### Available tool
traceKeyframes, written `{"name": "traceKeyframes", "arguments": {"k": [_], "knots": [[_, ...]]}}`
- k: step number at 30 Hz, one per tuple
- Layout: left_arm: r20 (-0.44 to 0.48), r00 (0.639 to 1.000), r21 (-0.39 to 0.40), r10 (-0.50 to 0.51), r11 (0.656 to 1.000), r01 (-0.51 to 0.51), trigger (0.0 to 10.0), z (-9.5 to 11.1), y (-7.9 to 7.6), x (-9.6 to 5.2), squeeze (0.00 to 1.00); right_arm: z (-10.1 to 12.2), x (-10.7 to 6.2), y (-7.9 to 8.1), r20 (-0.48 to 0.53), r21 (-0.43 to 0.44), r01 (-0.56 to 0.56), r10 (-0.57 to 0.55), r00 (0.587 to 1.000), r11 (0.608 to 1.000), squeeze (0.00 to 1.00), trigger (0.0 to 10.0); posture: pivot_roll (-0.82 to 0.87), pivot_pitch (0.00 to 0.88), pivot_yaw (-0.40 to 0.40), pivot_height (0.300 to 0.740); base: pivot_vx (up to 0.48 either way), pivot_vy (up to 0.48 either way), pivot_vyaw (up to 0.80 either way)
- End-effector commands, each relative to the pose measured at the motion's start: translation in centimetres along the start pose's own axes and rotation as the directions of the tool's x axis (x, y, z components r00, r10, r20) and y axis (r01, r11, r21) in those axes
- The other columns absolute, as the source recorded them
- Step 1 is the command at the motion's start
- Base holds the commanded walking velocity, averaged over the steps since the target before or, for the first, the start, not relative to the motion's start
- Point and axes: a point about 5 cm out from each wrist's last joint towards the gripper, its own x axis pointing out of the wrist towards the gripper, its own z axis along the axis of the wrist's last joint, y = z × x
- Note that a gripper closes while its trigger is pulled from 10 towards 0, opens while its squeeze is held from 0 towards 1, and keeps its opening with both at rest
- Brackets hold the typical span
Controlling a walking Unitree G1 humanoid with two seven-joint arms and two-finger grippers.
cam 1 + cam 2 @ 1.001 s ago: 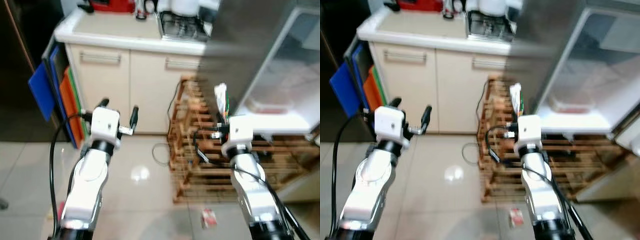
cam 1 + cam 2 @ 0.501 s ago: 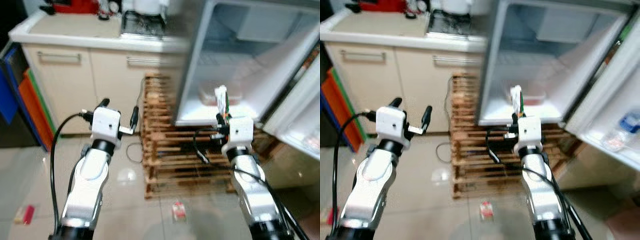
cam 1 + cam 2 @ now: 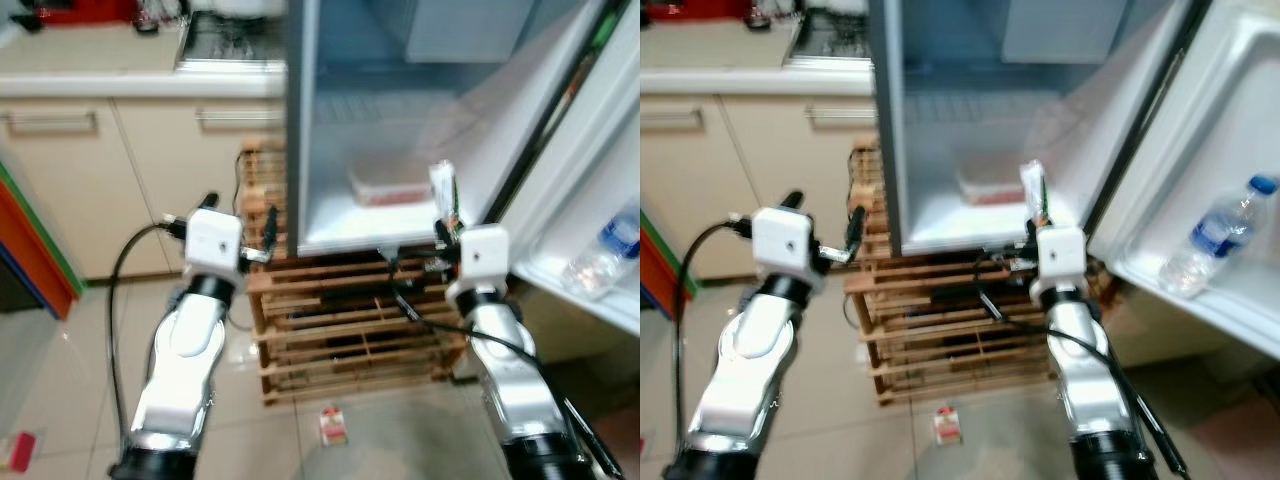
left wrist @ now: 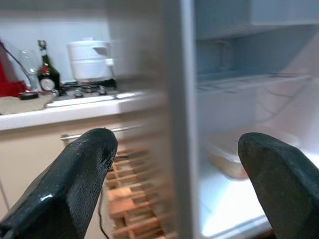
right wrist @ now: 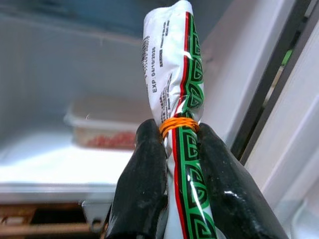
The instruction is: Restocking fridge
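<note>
The right gripper (image 5: 172,149) has its fingers (image 5: 144,164) shut on a banded packet (image 5: 174,84), held upright ahead of the open fridge (image 3: 300,130), likely for shelving beside the tub (image 5: 102,124), while the left gripper (image 4: 174,164) hangs wide open, empty.

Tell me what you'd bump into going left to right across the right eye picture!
Cabinet drawer handle → left gripper → food box in the fridge → packet held by the right gripper → water bottle in the fridge door.
</note>
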Motion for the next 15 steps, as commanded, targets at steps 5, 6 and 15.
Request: {"name": "traceKeyframes", "arguments": {"k": [5, 6, 15], "knots": [[0.016, 0.999, 0.006, 0.032, 0.999, -0.032, 10.0, 0.5, 0.9, 0.0, 0.00, 0.8, 0.9, 1.0, 0.029, 0.013, -0.041, 0.040, 0.999, 0.999, 0.39, 0.0, -0.01, 0.000, -0.069, 0.732, 0.439, 0.000, 0.00], [0.017, 0.999, 0.006, 0.032, 0.999, -0.032, 10.0, 0.5, 0.8, 0.0, 0.00, 0.8, 1.0, 1.1, 0.025, 0.017, -0.048, 0.048, 0.999, 0.999, 0.39, 0.0, -0.01, 0.000, -0.070, 0.732, 0.439, 0.000, 0.00], [0.043, 0.998, 0.016, 0.047, 0.999, -0.048, 10.0, 1.1, 1.1, 0.1, 0.00, -0.2, 1.8, 2.2, -0.062, 0.086, -0.075, 0.080, 0.995, 0.993, 0.40, 0.0, 0.01, 0.000, -0.069, 0.732, 0.195, 0.000, 0.00]]}}
